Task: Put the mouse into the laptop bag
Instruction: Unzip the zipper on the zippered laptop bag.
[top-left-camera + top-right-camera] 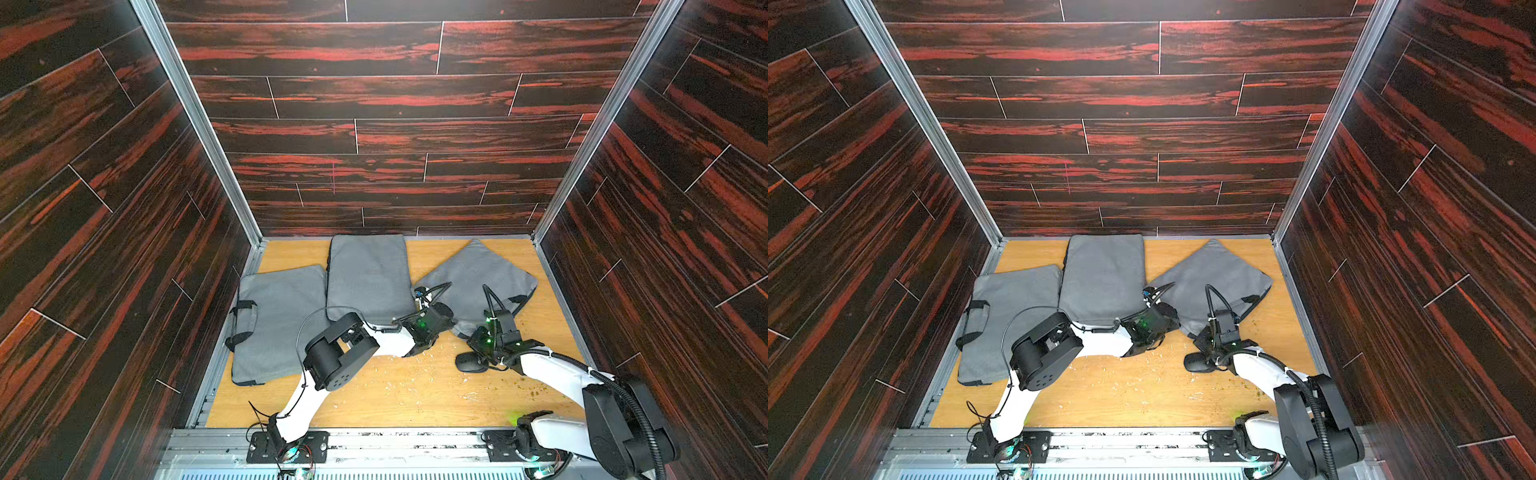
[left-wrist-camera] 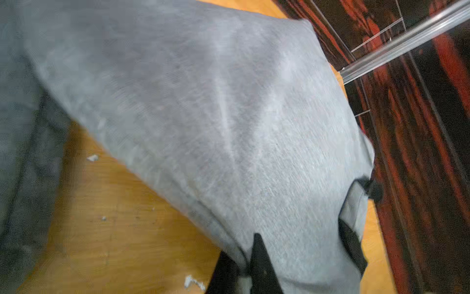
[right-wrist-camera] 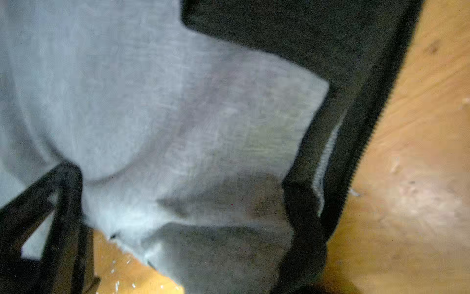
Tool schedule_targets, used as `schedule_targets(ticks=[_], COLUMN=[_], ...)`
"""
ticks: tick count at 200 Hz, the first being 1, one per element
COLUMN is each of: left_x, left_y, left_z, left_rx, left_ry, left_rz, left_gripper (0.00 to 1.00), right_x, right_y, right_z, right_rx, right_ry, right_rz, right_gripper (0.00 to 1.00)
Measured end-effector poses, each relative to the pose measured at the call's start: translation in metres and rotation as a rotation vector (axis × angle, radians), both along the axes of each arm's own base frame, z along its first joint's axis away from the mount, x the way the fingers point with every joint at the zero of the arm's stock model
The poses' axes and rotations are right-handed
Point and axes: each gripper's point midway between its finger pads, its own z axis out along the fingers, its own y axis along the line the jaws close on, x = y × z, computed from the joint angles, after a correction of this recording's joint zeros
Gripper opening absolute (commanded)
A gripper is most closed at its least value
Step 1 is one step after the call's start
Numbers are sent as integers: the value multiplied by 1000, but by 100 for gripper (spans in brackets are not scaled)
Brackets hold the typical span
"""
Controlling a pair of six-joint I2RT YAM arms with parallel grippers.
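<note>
Grey laptop bag [image 1: 473, 278] is pinched by our left gripper [image 2: 244, 268], right gripper [image 1: 476, 338] closed; we have yet to bag the mouse [image 1: 470, 363].

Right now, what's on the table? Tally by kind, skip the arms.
Grey laptop bags: 3
Black mouse: 1
Total: 4
</note>
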Motion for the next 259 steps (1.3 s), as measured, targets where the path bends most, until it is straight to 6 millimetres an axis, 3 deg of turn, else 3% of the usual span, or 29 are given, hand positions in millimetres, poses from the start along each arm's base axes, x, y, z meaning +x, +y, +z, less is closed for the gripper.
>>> schedule_targets(ticks=[76,132,150,172,186,230,251,254,259], left_x=[-15,-18,-15,-14,-16,-9,4,5,6], left_y=[-17,9,16,21,21,32,42,43,44], left_z=[26,29,30,31,30,29,24,23,22], left_rx=[156,204,212,242,259,232,199,195,189], left_ry=[-149,-198,-205,-202,-194,-143,-94,-88,-79], left_rz=[-9,113,155,175,171,205,225,226,228], left_gripper=[0,0,13,66,80,99,98,96,84], right_x=[3,18,31,44,51,44,33,32,30], right_y=[-17,-2,1,-4,-10,-18,-20,-20,-19], right_z=[-3,1,8,19,24,24,18,17,15], right_rx=[37,64,54,20,-3,-36,-36,-35,-34], right_ry=[-3,-6,-29,-66,-92,-101,-88,-86,-83], right_rz=[-34,47,64,55,37,21,24,25,28], right_gripper=[0,0,0,0,0,0,0,0,0])
